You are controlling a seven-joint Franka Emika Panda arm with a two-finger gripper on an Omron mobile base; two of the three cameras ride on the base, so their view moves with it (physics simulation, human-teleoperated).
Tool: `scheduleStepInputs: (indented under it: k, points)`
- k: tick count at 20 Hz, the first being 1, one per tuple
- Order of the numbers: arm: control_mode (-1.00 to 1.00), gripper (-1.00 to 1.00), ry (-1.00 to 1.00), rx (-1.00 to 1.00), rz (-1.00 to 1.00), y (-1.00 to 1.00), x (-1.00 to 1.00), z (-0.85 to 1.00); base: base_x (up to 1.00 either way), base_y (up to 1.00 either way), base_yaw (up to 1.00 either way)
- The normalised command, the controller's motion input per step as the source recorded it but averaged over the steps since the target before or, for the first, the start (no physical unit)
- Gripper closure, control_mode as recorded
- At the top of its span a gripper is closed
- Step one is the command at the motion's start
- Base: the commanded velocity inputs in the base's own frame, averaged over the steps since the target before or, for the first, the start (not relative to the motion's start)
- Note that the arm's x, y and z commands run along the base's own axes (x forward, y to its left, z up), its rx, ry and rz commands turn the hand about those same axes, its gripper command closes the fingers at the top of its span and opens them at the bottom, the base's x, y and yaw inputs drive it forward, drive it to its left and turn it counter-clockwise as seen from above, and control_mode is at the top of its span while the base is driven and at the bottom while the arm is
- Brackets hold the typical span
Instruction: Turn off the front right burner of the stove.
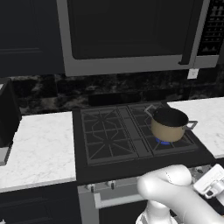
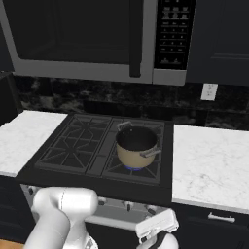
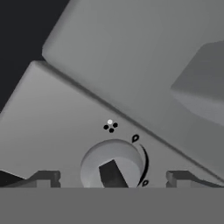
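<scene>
Left surface (image 1: 41, 148): white marble to the left of the stove, with a dark appliance (image 1: 8, 114) standing at its far left edge in the left base view.
Stove (image 1: 109, 131): wide black gas range set between the two white surfaces, with black cast-iron grates on top and a steel front below that carries small silver knobs and a bar handle (image 1: 116, 200).
Front right burner (image 1: 162, 141): at the stove's near right corner, showing a blue glow under the grate; in the right base view the same glow shows at (image 2: 132, 168).
Pot (image 1: 169, 124): tan with a dark inside and two grey handles, sitting upright on the grate right over the lit burner.
Microwave (image 1: 131, 30): large, steel-framed, dark glass, hanging above the stove.
Right surface (image 2: 209, 163): white marble to the right of the stove; a white outlet (image 2: 209, 91) sits on the dark wall behind it.
Knob (image 3: 113, 165): round and silver with a dark raised bar, seen close in the hand view on the steel front panel, small burner marks just above it.
Pincer (image 3: 113, 179): low in front of the stove's right end, its tips apart, one on each side of the knob, touching neither side of it.
</scene>
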Motion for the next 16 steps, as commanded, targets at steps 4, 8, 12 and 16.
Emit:
scheduleStepInputs:
  k: [4, 8, 12, 16]
  points:
    - [-1.00, 1.00, 0.00, 0.00, 0.00, 0.00, 0.04, 0.39, 0.00, 0.00, 0.00]
    - [-1.00, 1.00, 0.00, 0.01, -0.01, 0.00, 0.01, 0.34, 0.00, 0.00, 0.00]
    - [-1.00, 1.00, 0.03, 0.14, -0.08, -0.10, 0.00, 0.28, 0.00, 0.00, 0.00]
    - [-1.00, 1.00, 0.09, 0.25, -0.13, -0.19, 0.00, 0.27, 0.00, 0.00, 0.00]
